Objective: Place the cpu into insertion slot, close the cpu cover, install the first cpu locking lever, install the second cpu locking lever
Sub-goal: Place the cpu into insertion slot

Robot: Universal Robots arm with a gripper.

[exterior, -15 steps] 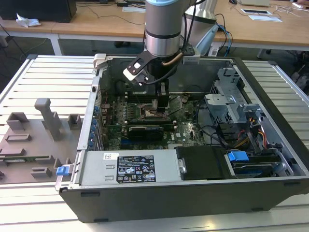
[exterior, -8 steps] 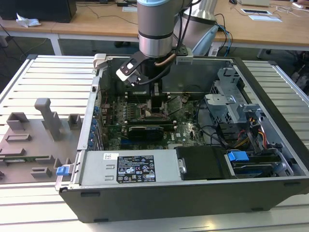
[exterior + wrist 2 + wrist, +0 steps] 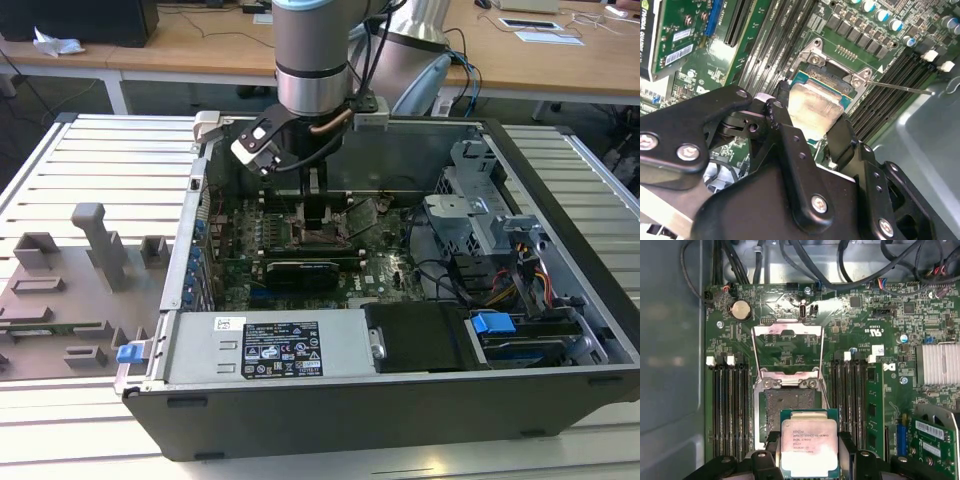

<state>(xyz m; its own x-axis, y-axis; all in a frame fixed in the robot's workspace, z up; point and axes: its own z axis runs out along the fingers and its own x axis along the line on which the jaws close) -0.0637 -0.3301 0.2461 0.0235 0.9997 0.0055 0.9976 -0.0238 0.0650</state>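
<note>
The cpu, a flat square chip with a pale metal top, sits between my black fingertips, and my gripper is shut on its two sides. It hangs just over the near edge of the open insertion slot, whose dark pin field is bare. The cpu cover, a silver frame with an open window, stands swung up behind the slot. A thin locking lever sticks out sideways from the slot. In the exterior view my gripper reaches down into the open computer case.
Rows of memory slots flank the socket on both sides. A graphics card and a finned heat sink lie to one side. Cables, a drive cage and a grey labelled box crowd the case.
</note>
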